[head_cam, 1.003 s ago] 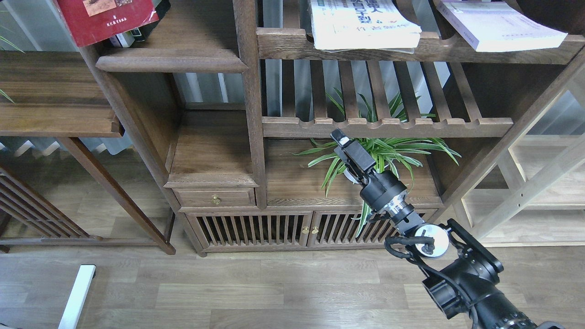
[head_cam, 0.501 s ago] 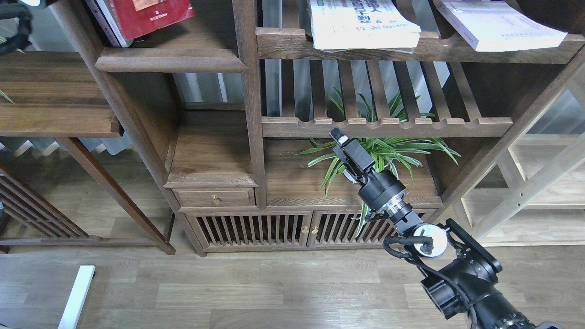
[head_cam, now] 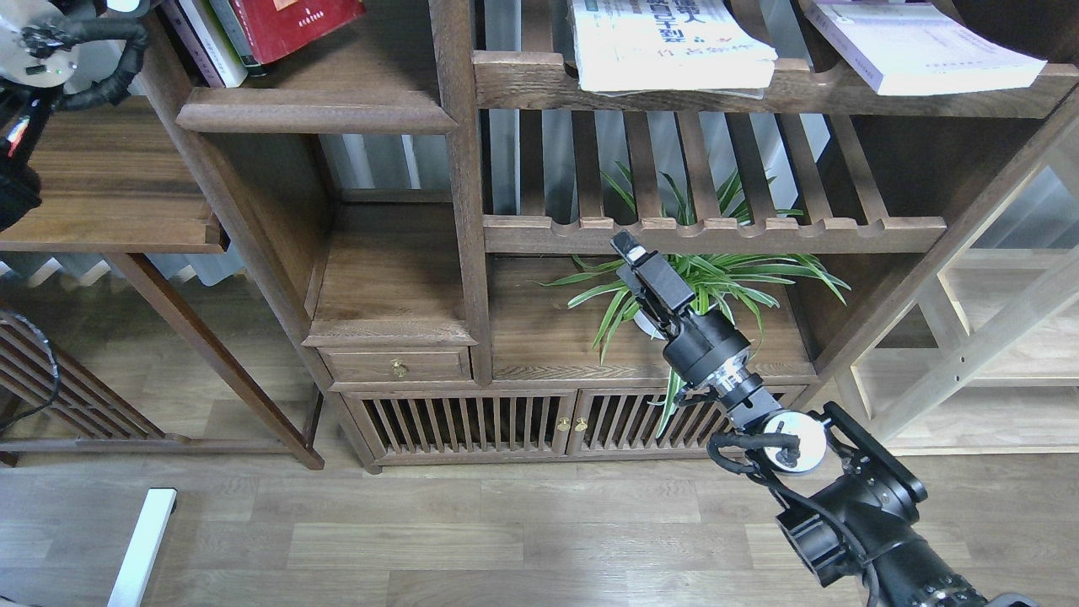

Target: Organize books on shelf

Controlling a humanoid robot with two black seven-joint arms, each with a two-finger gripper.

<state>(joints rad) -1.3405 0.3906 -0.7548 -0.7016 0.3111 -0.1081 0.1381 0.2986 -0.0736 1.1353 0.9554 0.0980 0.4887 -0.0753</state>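
The thin red book [head_cam: 299, 24] stands leaning on the dark plank shelf [head_cam: 314, 111] at the top left, beside two other upright spines [head_cam: 206, 42]. The large white book with dark characters [head_cam: 670, 42] lies flat on the upper slatted rack. The pale lavender book [head_cam: 919, 46] lies flat to its right. My left arm's wrist [head_cam: 50, 42] shows at the top left corner; its gripper is past the frame's top edge. My right gripper [head_cam: 628, 247] hangs empty in front of the lower slatted rack; its fingers cannot be told apart.
A green spider plant [head_cam: 716, 287] stands on the cabinet top behind my right gripper. A scalloped slatted rack [head_cam: 712, 229] lies just above it. A side table [head_cam: 101, 194] stands at the left. A small drawer [head_cam: 396, 367] and slatted doors [head_cam: 514, 421] are below.
The red book has moved right and further onto the plank shelf, more upright. My left arm's wrist has come into view at the top left. The right arm has barely moved.
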